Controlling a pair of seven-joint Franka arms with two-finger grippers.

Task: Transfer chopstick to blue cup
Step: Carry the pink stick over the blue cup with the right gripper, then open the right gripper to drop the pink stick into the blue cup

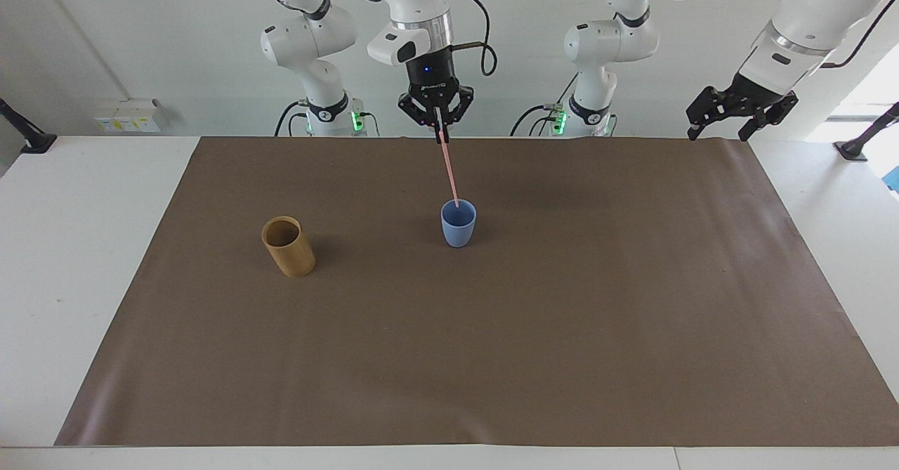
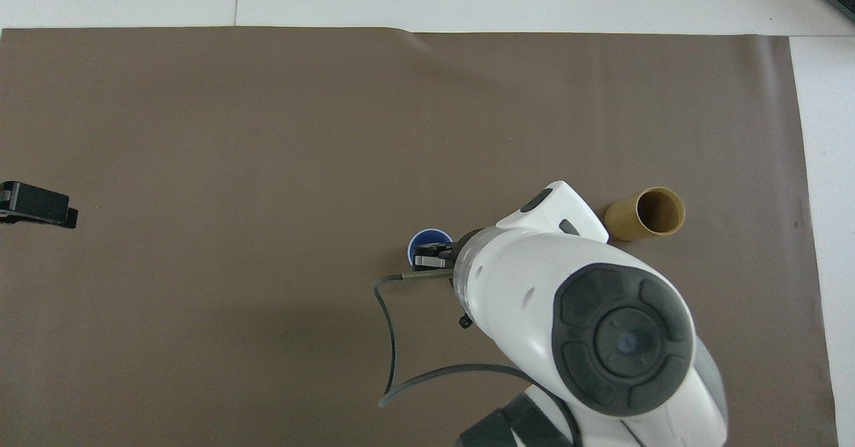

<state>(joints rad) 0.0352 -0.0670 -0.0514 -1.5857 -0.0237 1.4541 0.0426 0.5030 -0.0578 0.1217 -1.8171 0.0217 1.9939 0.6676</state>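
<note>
My right gripper [image 1: 440, 131] hangs high over the blue cup [image 1: 458, 224], shut on the top end of the pale pink chopstick [image 1: 449, 172]. The stick hangs nearly upright and its lower tip sits at the cup's mouth. From overhead the right arm covers most of the blue cup [image 2: 427, 239], and the right gripper [image 2: 429, 260] shows dark at the cup's rim; the chopstick is hidden there. My left gripper [image 1: 730, 114] waits open in the air at the left arm's end of the table, holding nothing; in the overhead view only the tip of the left gripper [image 2: 37, 204] shows.
A taller tan-brown cup [image 1: 289, 246] stands toward the right arm's end of the brown mat [image 1: 491, 350], beside the blue cup. It shows with an open mouth from above [image 2: 646, 214]. A black cable [image 2: 391, 340] loops off the right wrist.
</note>
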